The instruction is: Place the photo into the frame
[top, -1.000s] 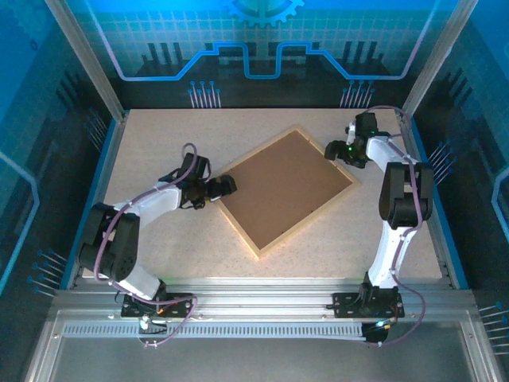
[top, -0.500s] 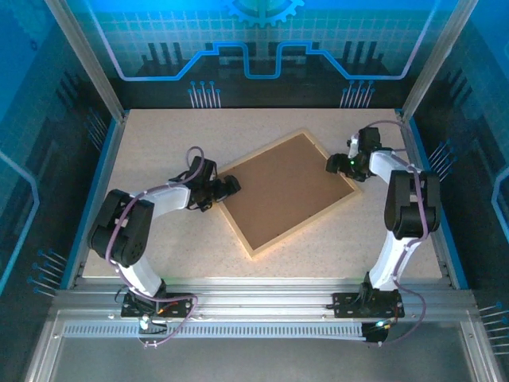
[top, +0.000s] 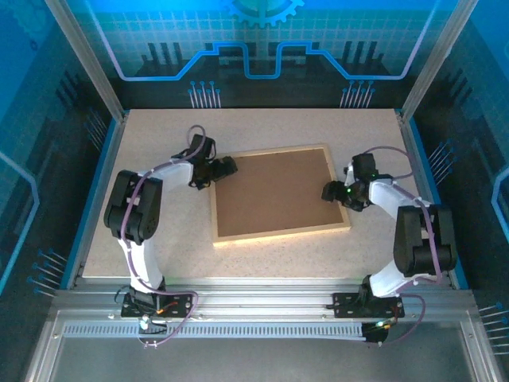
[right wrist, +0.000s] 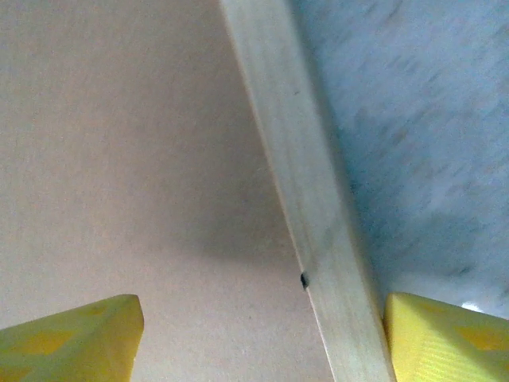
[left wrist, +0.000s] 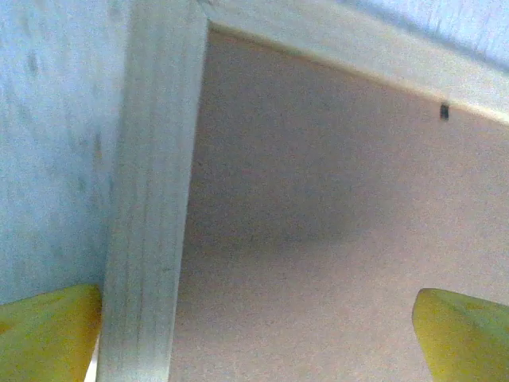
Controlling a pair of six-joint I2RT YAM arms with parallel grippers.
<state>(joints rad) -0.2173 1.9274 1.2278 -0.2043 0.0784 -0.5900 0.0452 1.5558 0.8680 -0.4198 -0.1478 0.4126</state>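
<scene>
Frame (top: 278, 233) lies between left pincer (top: 226, 167) and right pincer (top: 329, 192), both astride rails.

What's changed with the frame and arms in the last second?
The frame swung clockwise from a diamond to nearly square with the table. The left tool moved farther away, the right tool nearer, each open astride a rail. The brown backing board stayed facing up.

Frame (left wrist: 147, 199) blurry, cut off in wrist cams

Frame (top: 278, 233): diagonal before, straight now.
</scene>
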